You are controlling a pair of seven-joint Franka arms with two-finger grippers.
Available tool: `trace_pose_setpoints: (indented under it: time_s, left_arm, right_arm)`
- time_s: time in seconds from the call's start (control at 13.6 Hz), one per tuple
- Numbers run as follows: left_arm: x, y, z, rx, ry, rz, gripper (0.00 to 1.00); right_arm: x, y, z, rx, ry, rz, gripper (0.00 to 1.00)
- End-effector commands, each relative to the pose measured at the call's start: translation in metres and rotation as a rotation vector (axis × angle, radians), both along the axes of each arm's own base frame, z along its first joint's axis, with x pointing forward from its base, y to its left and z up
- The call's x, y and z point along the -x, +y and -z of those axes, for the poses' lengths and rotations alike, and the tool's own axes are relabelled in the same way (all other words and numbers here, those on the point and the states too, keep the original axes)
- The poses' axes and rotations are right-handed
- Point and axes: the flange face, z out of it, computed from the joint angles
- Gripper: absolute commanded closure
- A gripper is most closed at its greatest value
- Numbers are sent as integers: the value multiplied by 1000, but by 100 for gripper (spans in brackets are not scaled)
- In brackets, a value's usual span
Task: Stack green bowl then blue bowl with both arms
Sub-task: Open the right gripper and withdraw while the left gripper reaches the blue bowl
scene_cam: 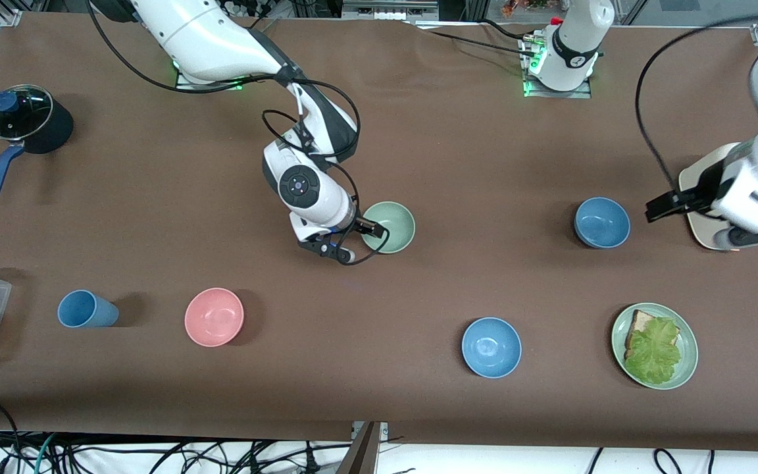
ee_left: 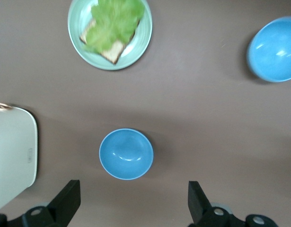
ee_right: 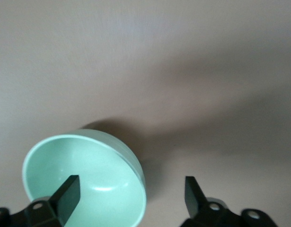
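While the brown worktop [scene_cam: 418,131] is carrying everything, the right arm is reaching down from its base to the small round pale mint-green bowl [scene_cam: 389,227], which is sitting near the middle of the worktop. The right hand [scene_cam: 367,240] is straddling that bowl's rim on the side toward the right arm's end: in the right wrist view one finger is lying inside the green bowl [ee_right: 88,179] and the other outside its wall, with the jaws standing wide apart and gripping nothing now. They are still opening, so I judge this the green bowl's release.

The left arm is hanging toward its own end of the worktop, its left hand [scene_cam: 665,205] hovering just beside the small round muted steel-blue bowl [scene_cam: 602,222]. The left wrist view is showing that blue bowl [ee_left: 126,154] centred between spread, empty fingers [ee_left: 65,201], so this arm is the nearer one for it.

The two bowls are lying well apart along the worktop's length, the blue one toward the left arm's end. A brighter glossy sky-blue bowl [scene_cam: 491,347] is sitting nearer the front camera, between them, and should be left alone.
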Motion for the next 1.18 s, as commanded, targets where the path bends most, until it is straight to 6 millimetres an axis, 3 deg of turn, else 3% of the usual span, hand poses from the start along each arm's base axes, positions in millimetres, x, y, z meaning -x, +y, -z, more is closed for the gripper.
trace_pose_setpoints:
  time_s: [0.0,0.15,0.3,0.44,0.59,0.81,1.11]
  left_arm:
    - [7,26,14,20,7,63,0]
    - [14,64,42,19,-7,36,0]
    - [23,96,81,25,-4,50,0]
    - [32,117,134,25,-13,45,0]
    - [48,121,176,26,-11,54,0]
    - [67,117,210,32,15,53,0]
    - [85,118,245,35,30,46,0]
  right_arm:
    - [-30,-30,-39,57,-4,-103,1]
    - [-51,-67,-73,53,-56,-215,1]
    - [-71,-128,-95,100,-49,-310,1]
    - [-86,-189,-111,149,-23,-416,1]
    - [-102,-249,-120,187,-28,-458,1]
    - [-112,-322,-148,209,-32,-520,1]
    - [-104,-387,-211,202,-91,-428,1]
